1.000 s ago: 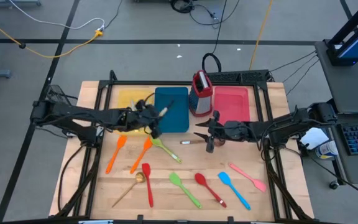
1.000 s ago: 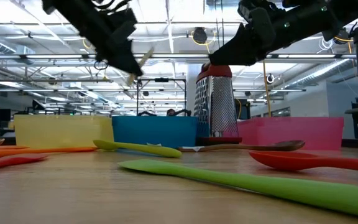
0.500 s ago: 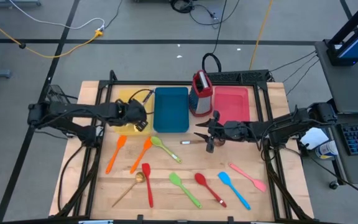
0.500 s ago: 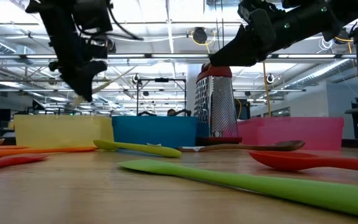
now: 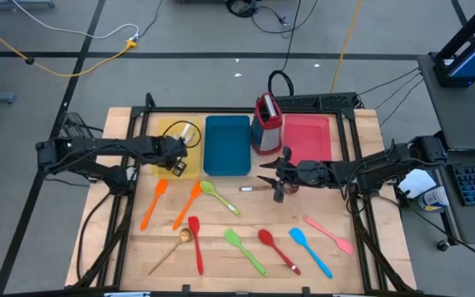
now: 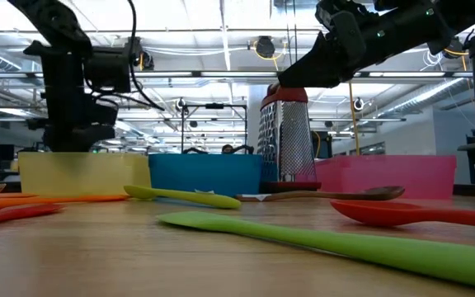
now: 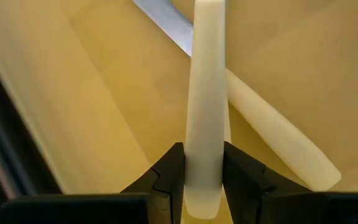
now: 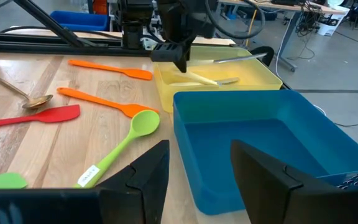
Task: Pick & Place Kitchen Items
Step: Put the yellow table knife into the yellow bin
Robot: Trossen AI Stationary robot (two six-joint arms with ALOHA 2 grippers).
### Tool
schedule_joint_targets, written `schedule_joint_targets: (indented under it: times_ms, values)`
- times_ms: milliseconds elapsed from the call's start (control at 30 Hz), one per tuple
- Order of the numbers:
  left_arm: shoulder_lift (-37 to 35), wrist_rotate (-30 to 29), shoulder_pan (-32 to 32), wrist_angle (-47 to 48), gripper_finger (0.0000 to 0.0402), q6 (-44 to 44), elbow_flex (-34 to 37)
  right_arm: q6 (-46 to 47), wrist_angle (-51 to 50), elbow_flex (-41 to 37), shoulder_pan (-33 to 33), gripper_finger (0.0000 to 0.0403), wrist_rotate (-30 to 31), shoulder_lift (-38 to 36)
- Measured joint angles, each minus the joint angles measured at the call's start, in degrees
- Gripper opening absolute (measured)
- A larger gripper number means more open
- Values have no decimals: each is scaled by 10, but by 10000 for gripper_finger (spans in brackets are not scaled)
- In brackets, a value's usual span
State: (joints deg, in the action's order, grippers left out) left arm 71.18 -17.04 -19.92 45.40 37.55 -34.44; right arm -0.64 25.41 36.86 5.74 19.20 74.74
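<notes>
The light wooden desk (image 5: pixel 122 247) carries three rectangular plastic trays in a row along its far side: yellow tray (image 5: pixel 165 129), blue tray (image 5: pixel 227 145), pink tray (image 5: pixel 308 136), with a red-topped metal box grater (image 5: pixel 266 125) standing between the blue and pink ones.

The left gripper (image 5: pixel 177 158) sits low over the yellow tray, fingers (image 7: pixel 169 177) clamped on the end of a cream-handled piece of cutlery (image 7: pixel 204 99). Its long axis runs straight ahead of the fingers into the tray. A second cream-handled piece (image 7: pixel 278 140) lies across it on the tray floor. The yellow tray's walls stand close around the gripper.

The right gripper (image 5: pixel 275 177) hangs on the near side of the grater, fingers apart and empty, above a brown wooden spoon (image 5: pixel 254 188).

On the near side of the yellow tray, silicone utensils lie spread out on open wood, an orange one and a green one touching at their heads.

One second earlier the left gripper was at the blue tray's edge nearest the yellow tray, holding the piece above it; it has since crossed to the yellow tray. The right arm has not moved.
</notes>
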Motion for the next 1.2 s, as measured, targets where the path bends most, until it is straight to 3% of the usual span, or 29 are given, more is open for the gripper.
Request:
schedule_joint_targets:
  times_ms: [800, 1200]
  values:
    - [-1, 84, -106, -62, 96, -90, 22, 0, 0, 0, 0, 167, 0, 0]
    - [0, 72, -130, -74, 112, -107, 23, 0, 0, 0, 0, 167, 0, 0]
